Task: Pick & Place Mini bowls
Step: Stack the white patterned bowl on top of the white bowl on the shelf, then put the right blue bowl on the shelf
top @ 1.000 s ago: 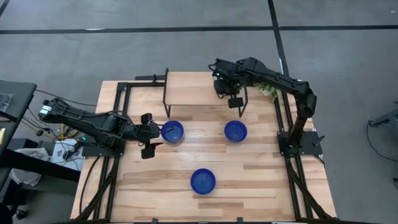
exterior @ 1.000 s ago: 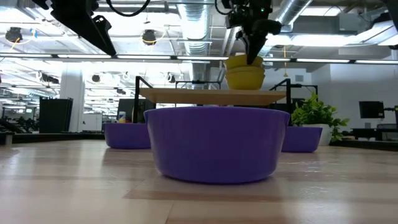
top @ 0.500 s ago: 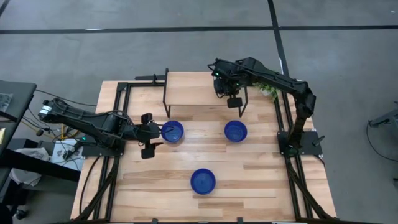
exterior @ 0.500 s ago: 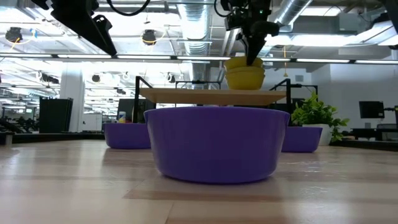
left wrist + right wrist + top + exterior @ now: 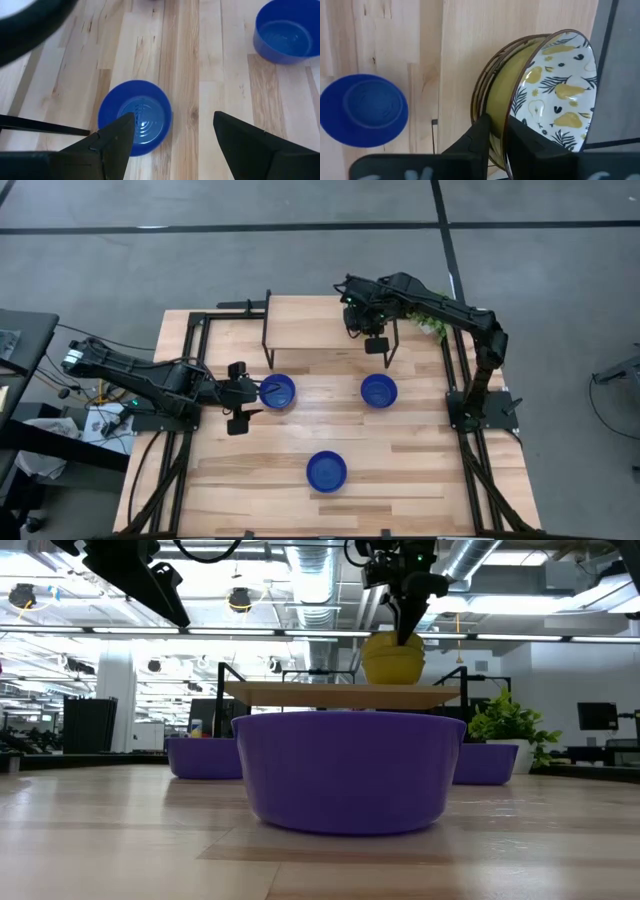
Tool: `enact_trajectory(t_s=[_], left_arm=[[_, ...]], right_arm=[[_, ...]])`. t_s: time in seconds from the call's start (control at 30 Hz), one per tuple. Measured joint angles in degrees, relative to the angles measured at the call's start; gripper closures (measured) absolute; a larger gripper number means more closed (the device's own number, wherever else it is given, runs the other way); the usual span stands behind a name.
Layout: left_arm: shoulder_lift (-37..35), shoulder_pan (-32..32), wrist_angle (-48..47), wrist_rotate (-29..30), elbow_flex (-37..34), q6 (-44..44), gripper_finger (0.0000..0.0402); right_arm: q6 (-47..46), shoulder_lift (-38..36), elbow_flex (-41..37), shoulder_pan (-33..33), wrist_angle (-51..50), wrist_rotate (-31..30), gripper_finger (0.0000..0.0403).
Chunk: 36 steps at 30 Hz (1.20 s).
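Right gripper [image 5: 506, 137] over far shelf [image 5: 320, 330], jaws straddling rim of patterned bowl stack [image 5: 555, 95]; grip looks slack, cannot tell if still clamped. Stack directly below jaws, resting on shelf. Left gripper [image 5: 172, 132] above left blue bowl [image 5: 135, 117], jaws apart, nothing held. Two more blue bowls on tabletop [image 5: 400, 470]: right [image 5: 378, 391] and near [image 5: 326, 470]. Plant [image 5: 508, 720] beside shelf, far right.

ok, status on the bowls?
Left gripper open, by a blue bowl. Right gripper at patterned bowl rim on the shelf. Other blue bowls on table, nothing blocking.
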<state>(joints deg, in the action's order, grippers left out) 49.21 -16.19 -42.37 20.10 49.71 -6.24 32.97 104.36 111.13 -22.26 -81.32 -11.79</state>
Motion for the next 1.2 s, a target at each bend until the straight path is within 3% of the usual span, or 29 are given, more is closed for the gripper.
enact_trajectory(t_s=[0.53, 0.77, 1.0, 1.2], left_arm=[[0.0, 0.0, 0.0, 0.0, 0.0, 0.0, 0.0132], [0.0, 0.0, 0.0, 0.0, 0.0, 0.0, 0.0132], [0.0, 0.0, 0.0, 0.0, 0.0, 0.0, 0.0132], [0.0, 0.0, 0.0, 0.0, 0.0, 0.0, 0.0132]], right_arm=[[0.0, -0.2, 0.0, 2.4, 0.0, -0.8, 0.0308], [0.0, -0.7, 0.6, 4.3, -0.9, -6.4, 0.0289], [-1.0, -1.3, 5.8, 6.8, -3.2, -6.4, 0.0286], [-9.4, -1.7, 12.4, 9.3, -8.5, -5.5, 0.0286]])
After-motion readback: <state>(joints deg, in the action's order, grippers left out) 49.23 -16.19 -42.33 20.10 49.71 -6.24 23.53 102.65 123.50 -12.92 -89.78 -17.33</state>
